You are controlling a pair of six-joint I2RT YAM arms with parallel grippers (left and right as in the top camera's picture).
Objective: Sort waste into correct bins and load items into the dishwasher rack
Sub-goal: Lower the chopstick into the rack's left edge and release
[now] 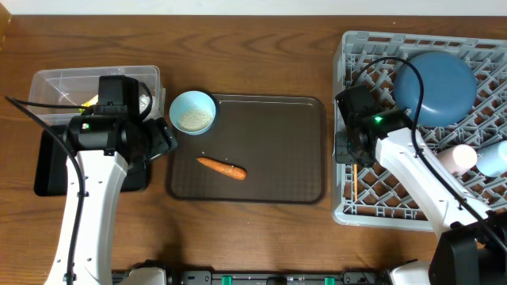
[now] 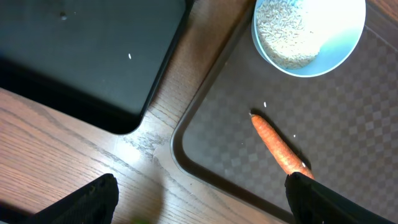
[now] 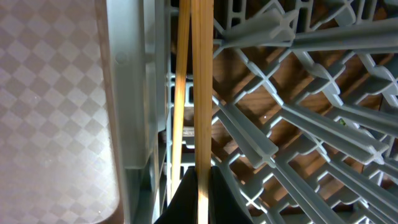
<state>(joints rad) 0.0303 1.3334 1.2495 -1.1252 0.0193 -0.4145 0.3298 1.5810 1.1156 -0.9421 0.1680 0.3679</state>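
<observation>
One chopstick is pinched in the closed right gripper [image 3: 200, 193], at the left wall of the grey rack [image 3: 134, 124]. The left gripper [image 2: 200, 190] is wide open above the corner of the brown tray [image 2: 211, 124], near the carrot [image 2: 277, 144].

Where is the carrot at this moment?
In the overhead view, the carrot lies on the brown tray, left of centre, just below the small bowl of rice.

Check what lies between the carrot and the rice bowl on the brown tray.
Only bare brown tray floor and one stray white speck, between the carrot and the pale-blue bowl; clearest in the left wrist view.
</observation>
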